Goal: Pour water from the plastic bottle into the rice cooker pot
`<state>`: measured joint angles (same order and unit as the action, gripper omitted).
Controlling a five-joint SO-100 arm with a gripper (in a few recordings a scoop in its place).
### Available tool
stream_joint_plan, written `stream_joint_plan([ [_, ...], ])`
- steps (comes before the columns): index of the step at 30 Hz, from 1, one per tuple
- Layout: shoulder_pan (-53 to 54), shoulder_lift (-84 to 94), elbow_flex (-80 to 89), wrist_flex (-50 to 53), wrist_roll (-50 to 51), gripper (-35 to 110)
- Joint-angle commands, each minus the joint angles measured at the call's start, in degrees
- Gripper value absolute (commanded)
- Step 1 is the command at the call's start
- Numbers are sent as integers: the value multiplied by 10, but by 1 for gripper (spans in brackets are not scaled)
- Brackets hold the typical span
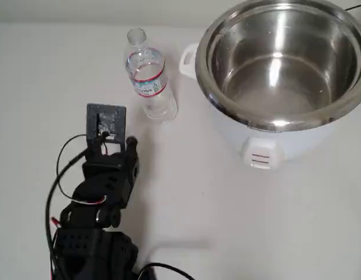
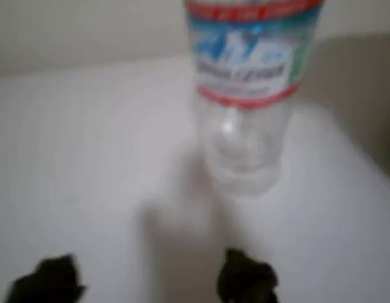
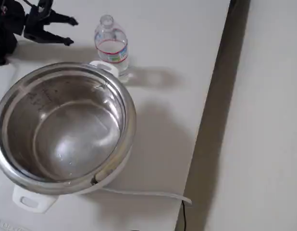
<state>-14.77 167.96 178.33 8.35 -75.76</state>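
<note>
A: The plastic bottle (image 1: 149,79) is standing upright on the desk (image 1: 239,221), uncapped, just beside the white cooker body (image 1: 259,146) on its left in the overhead view. It's sitting close to the cooker's side handle (image 1: 187,58); can't tell if they're touching. Water inside isn't readable; the wall is too clear to show a level.

B: Fingers?

A: The gripper (image 3: 67,32) is sitting near the bottle, not touching it. The fingers (image 2: 245,278) are spread apart, holding nothing. In the wrist view the bottle is lining up above the right fingertip, not centred in the gap.

B: So what's worrying you?

A: Three things. If it's going in off-centre like that, one finger is likely hitting the bottle first and tipping it. No cap, so it's spilling on the desk. Second, the ribbed wall is thin: squeezing hard is probably pushing water out of the neck before the pour. Third, the rice cooker pot (image 1: 283,58) has a tall rim, so a low lift is knocking the bottle into the handle or rim.

B: Pot itself?

A: Seated in the body, open.
</note>
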Motion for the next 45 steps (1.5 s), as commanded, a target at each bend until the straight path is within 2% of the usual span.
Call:
stream_joint_plan([
  [1,57,-358,-86,-336,9,44],
  [5,92,-551,-203,-433,8,47],
  [9,102,-650,-281,-460,4,48],
  [14,105,-788,-355,-559,-9,48],
  [20,97,-883,-438,-604,-8,48],
  [23,95,-925,-468,-618,-9,40],
  [28,91,-948,-487,-624,-6,18],
  [33,74,-939,-486,-665,-1,12],
  [38,56,-845,-475,-640,11,12],
  [45,36,-609,-501,-404,74,12],
])
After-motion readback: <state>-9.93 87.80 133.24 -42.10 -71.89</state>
